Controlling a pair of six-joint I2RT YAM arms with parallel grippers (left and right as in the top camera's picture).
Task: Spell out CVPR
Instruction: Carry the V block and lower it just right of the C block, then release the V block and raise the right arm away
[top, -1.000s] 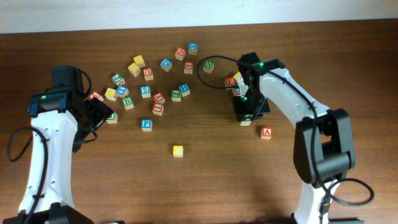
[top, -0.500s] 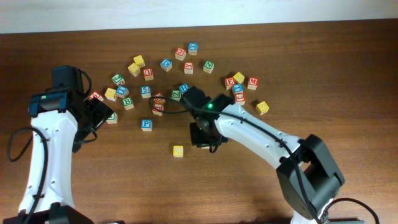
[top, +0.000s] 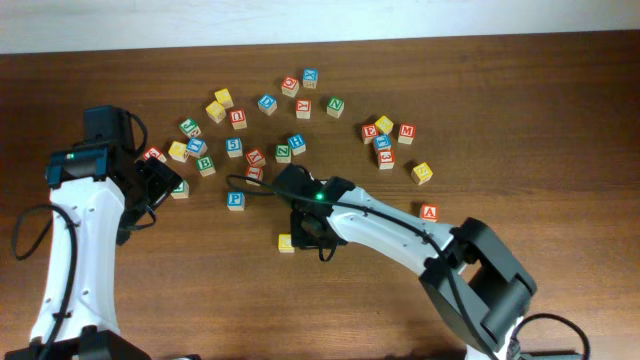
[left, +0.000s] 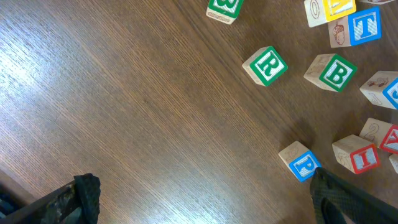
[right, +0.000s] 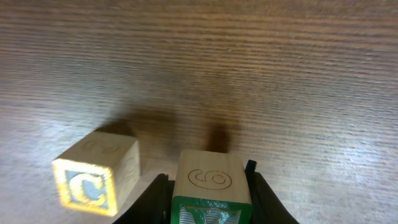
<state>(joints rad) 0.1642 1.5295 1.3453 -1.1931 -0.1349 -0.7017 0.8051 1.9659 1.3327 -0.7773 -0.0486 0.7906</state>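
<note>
Right gripper (right: 210, 200) is clenched on a green-faced block (right: 211, 177), one finger on each side face. That block's top face has a ringed 6 or 9 carved in the bare wood. The green face is cut off by the frame edge, and its white letter could be V or W, cannot tell. Just beside the fingers, on the left in the wrist view, sits the yellow C block (right: 96, 171), apart from the held block, with its C in yellow on a yellow-bordered face. From overhead the right gripper (top: 308, 232) sits over the middle of the table (top: 200, 300), with the yellow C block (top: 287, 242) right against its side. The blue P block (top: 235, 199) is near, up and left of the gripper. The red A block (top: 429, 212) is well off toward the arm's elbow side. The loose cluster (top: 290, 110) of lettered blocks is farther off at the far edge, and most of its letters are too small to read. Left gripper (left: 205, 208) is spread wide with nothing between its fingers. The blue P block (left: 300, 160) is just beside one finger. Farther out are the green R block (left: 265, 65) and the green B block (left: 331, 71), then the blue T block (left: 364, 26) at the frame's top.
</note>
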